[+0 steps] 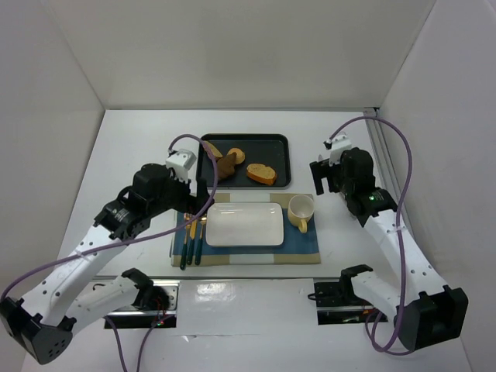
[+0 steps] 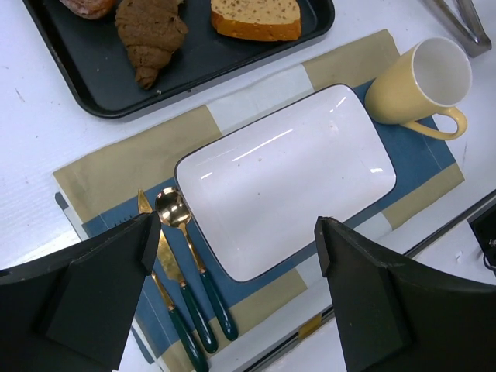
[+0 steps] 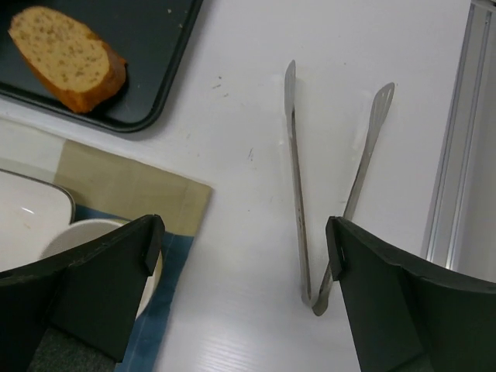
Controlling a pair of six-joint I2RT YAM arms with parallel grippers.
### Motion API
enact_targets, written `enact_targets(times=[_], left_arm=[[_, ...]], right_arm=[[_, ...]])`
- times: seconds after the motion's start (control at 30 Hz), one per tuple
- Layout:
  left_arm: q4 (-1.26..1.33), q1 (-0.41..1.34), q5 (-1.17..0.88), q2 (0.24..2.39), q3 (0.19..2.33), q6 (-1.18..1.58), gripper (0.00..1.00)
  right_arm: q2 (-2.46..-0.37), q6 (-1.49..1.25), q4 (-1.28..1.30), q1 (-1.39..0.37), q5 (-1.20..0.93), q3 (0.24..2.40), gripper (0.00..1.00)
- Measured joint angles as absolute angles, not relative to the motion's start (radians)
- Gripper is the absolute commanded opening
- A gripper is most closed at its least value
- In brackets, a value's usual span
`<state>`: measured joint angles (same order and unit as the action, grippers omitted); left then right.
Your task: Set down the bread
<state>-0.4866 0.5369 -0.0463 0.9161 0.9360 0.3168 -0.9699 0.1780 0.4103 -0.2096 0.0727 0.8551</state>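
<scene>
the bread (image 1: 235, 155) lies in the black tray (image 1: 267, 147), just beside the dark brown chunk (image 1: 225, 165). the left gripper (image 2: 236, 236) hangs over the white plate (image 2: 287, 167), fingers spread wide with nothing between them. the right gripper (image 3: 244, 236), equally wide and empty, hangs above the metal tongs (image 3: 296, 178) on the table (image 3: 248, 93), near the yellow cup (image 1: 301, 209).

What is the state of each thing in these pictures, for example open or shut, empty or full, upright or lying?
left gripper: open, holding nothing.
right gripper: open, holding nothing.
bread: lying on the black tray, not yet placed.
white plate: empty.
yellow cup: upright, empty.
tongs: lying open on the table.
</scene>
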Motion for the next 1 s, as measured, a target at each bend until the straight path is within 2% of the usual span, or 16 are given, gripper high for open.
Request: enact_targets(times=[0.07,0.1,0.13,0.17,0.2,0.27,0.3,0.33,0.37,0.4,0.43,0.53,1.0], left_arm=[[-0.486,0.537,-0.044,0.878,0.911,0.313,1.00],[-0.486,0.537,-0.041,0.862,0.902,0.313,1.00],[-0.487,0.537,-0.038,0.844,0.893,0.312,1.00],[-0.487,0.537,-0.037,0.830,0.887,0.312,1.00],[-0.486,0.537,-0.035,0.816,0.879,0.312,1.00],[-0.484,0.537,-0.035,0.784,0.861,0.312,1.00],[-0.488,0.537,-0.035,0.766,0.852,0.312,1.00],[-0.488,0.537,-0.035,0.752,0.846,0.312,1.00],[-0.489,0.537,-0.035,0.736,0.842,0.312,1.00],[-0.489,0.537,-0.035,0.724,0.840,0.312,1.00],[-0.489,0.537,-0.035,0.712,0.839,0.312,1.00],[-0.488,0.537,-0.036,0.690,0.839,0.312,1.00],[-0.488,0.537,-0.059,0.688,0.839,0.312,1.00]], right_arm=[[-0.970,0.223,0.396,-0.209,0.072,0.834,0.99],[-0.966,0.245,0.372,-0.207,0.072,0.813,0.96],[-0.965,0.270,0.352,-0.202,0.073,0.793,0.86],[-0.974,0.292,0.346,-0.191,0.070,0.781,0.40],[-1.007,0.318,0.342,-0.158,0.062,0.776,0.00],[-1.057,0.340,0.333,-0.105,0.032,0.777,0.00],[-1.098,0.355,0.327,-0.057,0.002,0.777,0.07],[-1.131,0.368,0.327,-0.009,-0.019,0.777,0.31],[-1.161,0.379,0.329,0.035,-0.041,0.777,0.67],[-1.184,0.395,0.329,0.078,-0.060,0.777,0.88],[-1.199,0.415,0.328,0.109,-0.080,0.777,0.93],[-1.237,0.484,0.327,0.180,-0.133,0.780,0.99],[-1.480,0.642,0.327,0.266,-0.271,0.839,0.99]])
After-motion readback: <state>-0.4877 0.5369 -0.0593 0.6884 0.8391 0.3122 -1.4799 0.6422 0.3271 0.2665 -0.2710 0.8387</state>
